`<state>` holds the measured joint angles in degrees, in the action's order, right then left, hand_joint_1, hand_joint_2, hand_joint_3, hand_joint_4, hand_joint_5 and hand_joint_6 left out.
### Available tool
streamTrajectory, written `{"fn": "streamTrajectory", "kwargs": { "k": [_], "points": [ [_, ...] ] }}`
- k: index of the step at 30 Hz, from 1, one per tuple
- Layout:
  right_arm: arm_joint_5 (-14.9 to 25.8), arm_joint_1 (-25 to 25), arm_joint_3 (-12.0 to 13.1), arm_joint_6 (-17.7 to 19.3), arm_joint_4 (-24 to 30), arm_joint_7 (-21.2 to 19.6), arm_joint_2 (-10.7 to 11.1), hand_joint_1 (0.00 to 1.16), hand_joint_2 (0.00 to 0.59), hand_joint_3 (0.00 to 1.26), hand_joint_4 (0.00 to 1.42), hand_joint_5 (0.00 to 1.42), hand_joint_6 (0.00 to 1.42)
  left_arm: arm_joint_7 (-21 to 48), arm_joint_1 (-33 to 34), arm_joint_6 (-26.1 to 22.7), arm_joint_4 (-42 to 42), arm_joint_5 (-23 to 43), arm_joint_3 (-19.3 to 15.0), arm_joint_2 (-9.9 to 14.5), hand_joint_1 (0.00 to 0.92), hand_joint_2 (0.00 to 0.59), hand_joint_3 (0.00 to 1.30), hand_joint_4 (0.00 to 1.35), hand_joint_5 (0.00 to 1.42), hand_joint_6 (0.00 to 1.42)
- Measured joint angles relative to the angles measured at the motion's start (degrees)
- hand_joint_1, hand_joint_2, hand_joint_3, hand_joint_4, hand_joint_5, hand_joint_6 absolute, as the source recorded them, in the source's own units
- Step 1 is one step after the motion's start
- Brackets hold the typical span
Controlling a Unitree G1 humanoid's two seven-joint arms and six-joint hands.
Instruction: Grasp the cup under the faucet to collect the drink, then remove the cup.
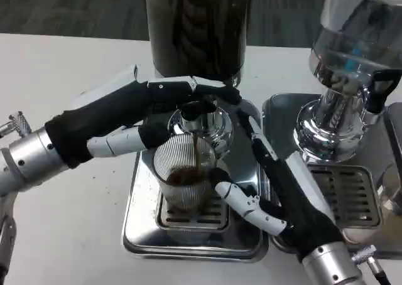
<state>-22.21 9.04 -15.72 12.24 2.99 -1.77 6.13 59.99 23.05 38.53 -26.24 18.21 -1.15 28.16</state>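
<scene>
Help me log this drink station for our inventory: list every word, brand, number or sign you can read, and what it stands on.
None can be read. The dark dispenser, the clear dispenser, the drip tray and the ribbed cup carry no readable lettering or numbers in the head view.

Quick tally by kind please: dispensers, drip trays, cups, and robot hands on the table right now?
Dispensers: 2, dark drink dispenser, clear dispenser
Drip trays: 2, left drip tray, right drip tray
Cups: 1, cup
Hands: 2, left hand, right hand
Total: 7
</scene>
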Motion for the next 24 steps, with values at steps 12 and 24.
{"fn": "streamTrajectory", "kwargs": {
  "k": [12, 24],
  "points": [
    [0.05, -0.15, -0.27, 0.47, -0.63, -1.25, -0.85, 0.35, 0.242, 0.07, 0.08, 0.05, 0.01, -0.07, -0.24, 0.00, 0.37, 0.00, 0.00, 0.16, 0.000, 0.079, 0.31, 0.19, 0.12, 0.25],
    [0.51, -1.44, -0.50, 1.06, -1.83, -1.31, -1.11, 0.36, 0.249, 0.13, 0.13, 0.11, 0.05, -0.51, -0.51, 0.00, 0.56, -0.01, 0.00, 0.16, 0.000, 0.079, 0.31, 0.20, 0.12, 0.25]
  ]
}}
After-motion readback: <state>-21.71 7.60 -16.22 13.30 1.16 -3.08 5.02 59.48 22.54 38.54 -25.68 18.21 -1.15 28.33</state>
